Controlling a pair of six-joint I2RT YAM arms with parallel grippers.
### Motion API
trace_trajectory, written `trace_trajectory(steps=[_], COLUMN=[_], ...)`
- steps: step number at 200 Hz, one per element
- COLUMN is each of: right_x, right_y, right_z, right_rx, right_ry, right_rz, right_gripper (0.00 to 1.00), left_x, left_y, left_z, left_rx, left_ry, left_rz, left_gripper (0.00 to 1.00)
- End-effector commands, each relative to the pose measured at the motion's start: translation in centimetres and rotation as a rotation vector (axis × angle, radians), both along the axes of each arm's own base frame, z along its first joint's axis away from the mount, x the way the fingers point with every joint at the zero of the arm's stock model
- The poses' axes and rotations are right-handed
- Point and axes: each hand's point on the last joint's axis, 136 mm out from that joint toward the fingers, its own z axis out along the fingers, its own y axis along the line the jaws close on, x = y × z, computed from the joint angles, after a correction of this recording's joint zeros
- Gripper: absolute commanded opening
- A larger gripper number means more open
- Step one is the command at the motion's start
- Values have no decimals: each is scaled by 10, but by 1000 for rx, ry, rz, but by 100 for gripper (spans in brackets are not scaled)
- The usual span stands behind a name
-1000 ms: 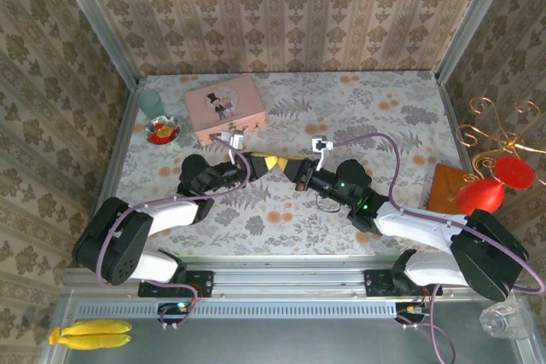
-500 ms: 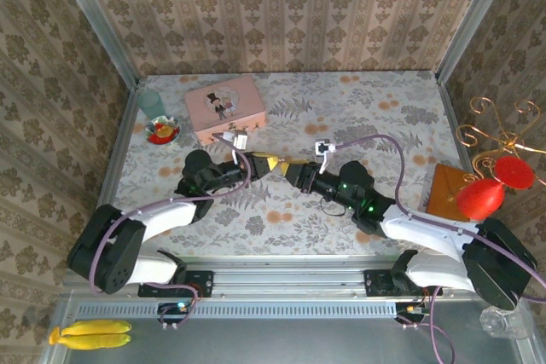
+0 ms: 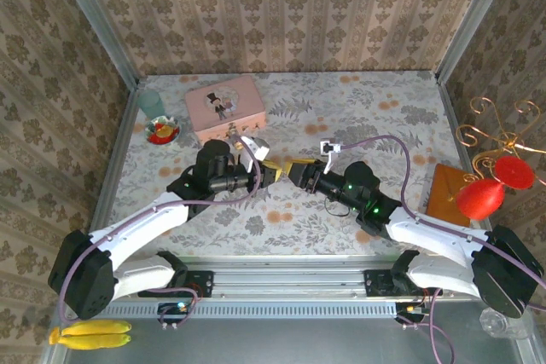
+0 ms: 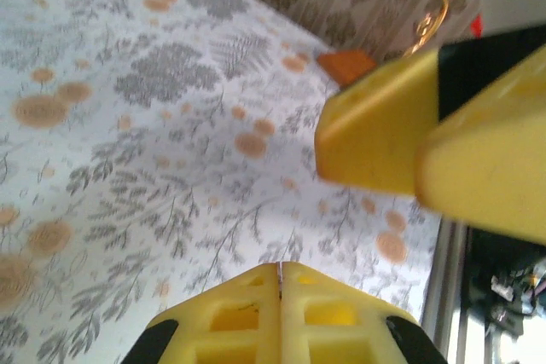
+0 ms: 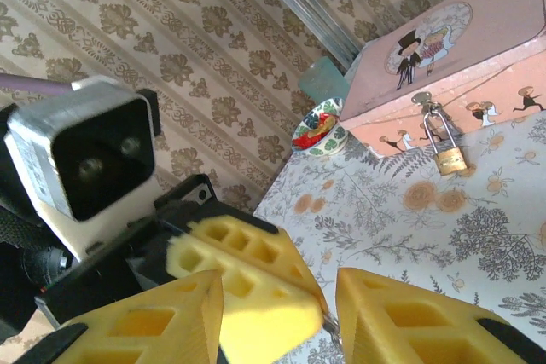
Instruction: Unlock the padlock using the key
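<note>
Key handover, we judge. Left gripper (image 4: 280, 300): jaws pressed together. Right gripper (image 5: 277, 304): jaws spread just short of them. Tiny brass padlock (image 5: 449, 158) hangs on pink tin box (image 5: 478, 49). Next: close right jaws squarely.

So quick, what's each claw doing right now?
Left gripper: closed tight; whether it holds anything cannot be told.
Right gripper: open, jaws just off the other gripper's tip.

Left arm (image 3: 141, 221) and right arm (image 3: 426, 229) reaching inward just in front of pink tin (image 3: 224, 106), left gripper (image 3: 271, 170) fingers pressed together, right gripper (image 5: 277, 287) spread, facing left fingertips (image 5: 247, 283)
</note>
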Motion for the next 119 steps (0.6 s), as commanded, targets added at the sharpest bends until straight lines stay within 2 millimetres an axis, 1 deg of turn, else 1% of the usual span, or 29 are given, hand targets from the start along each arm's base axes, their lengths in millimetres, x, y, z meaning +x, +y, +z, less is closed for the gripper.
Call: trace_trajectory(steps=[1,19,40,47,49,82,119], right_x=[1,1,0,-1,-1,-9,-16], right_y=[-8,-8,-3,0,0,8,16], right_z=[-6,-11,-13,-14,-13,-10,-1], right_rx=[-28,-27,-23,-22,-21,-14,3], right_ry=[-2,11,21,21,19,-9,-55], right_rz=[-29,-29,-1,14,17,82,148], right_gripper=[42,41,41,40,40,37,37], left_x=[-3,-5,-10,-8,-10,-8,-14], left_y=[3,3,3,4,4,15,14], left_z=[3,13,26,30,31,53,62], left_rx=[73,15,-72,-92,-104,-222,-251], left_ry=[-59,-65,-49,-41,-36,1,11], left_rz=[-27,-33,-62,-60,-76,-93,-130], left_gripper=[0,0,0,0,0,0,0])
